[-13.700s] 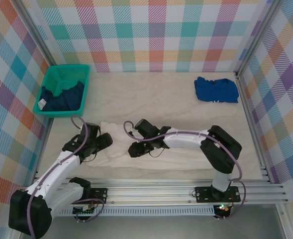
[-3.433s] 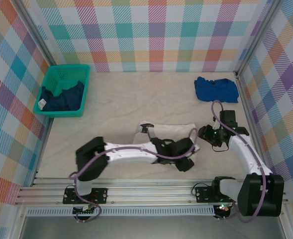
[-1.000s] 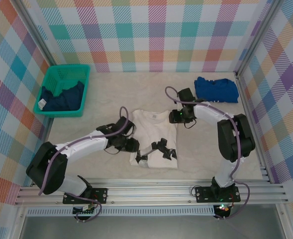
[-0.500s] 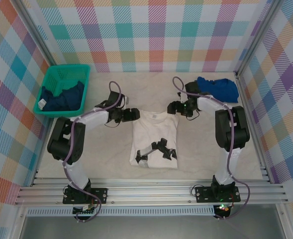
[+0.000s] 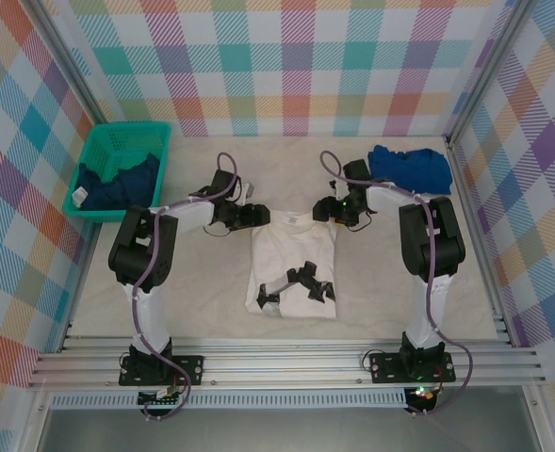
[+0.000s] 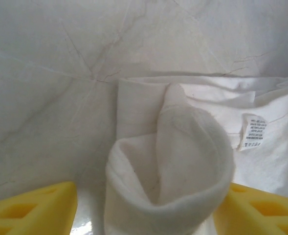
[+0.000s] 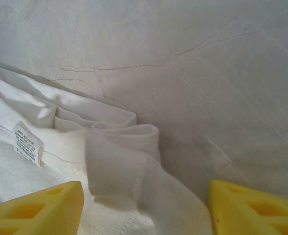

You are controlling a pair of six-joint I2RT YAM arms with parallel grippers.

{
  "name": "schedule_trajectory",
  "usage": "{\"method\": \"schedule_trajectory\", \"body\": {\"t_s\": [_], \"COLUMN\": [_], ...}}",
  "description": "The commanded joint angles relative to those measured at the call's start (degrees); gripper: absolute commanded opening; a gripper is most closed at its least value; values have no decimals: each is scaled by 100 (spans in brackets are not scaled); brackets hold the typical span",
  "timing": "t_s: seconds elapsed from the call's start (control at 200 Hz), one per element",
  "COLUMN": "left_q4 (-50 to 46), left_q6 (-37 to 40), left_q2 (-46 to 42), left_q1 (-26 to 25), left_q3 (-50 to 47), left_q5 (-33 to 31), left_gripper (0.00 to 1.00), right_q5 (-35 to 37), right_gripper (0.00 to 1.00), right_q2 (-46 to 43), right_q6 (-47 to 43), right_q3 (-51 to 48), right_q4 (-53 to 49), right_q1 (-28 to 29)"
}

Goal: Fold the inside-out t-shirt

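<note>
So over the last second both arms swing up to the collar end of the big white cotton short-sleeved t-shirt point(image 5: 291, 252). A moment back the left one is down along the shirt's left edge and the right one is just off the right shoulder. Now the left hand point(image 5: 255, 215) sits on the top-left corner and the right hand point(image 5: 326, 212) on the top-right, closer in than half a second ago. The shirt itself hasn't budged. It's lying flat mid-table point(image 5: 211, 179) as a tall narrow rectangle, collar end away from the arm bases, with both sleeves turned in. My read is that the side folds are basically done and the end-to-end fold comes next.

Hands: on the left wrist cam the yellow fingers point(image 6: 36, 208) stand well apart, with a rolled-up loop of sleeve cloth poking up between them. There's a clear gap on one side, so I'd say it's part open and not pinching. The right one's fingers point(image 7: 254, 208) are just as spread, with the folded shoulder hem lying loose on the table between them, nothing gripped. The white care label point(image 6: 253, 132) shows at the neck.
</note>
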Motion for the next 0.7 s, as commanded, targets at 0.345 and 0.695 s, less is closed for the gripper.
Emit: {"method": "schedule_trajectory", "body": {"t_s": [0.345, 0.695], "left_q4": [694, 658], "left_q6": [-198, -144], "left_q2": [458, 553], "left_q1": [-207, -153], "left_q3": [-138, 137], "left_q5": [858, 675], "left_gripper": [39, 6], "right_q5": [-885, -566], "right_gripper": [40, 13], "right_q2": [179, 184], "right_q6": [347, 209], "right_q3": [-275, -48], "right_q4": [487, 620], "right_q1": [342, 273]}}
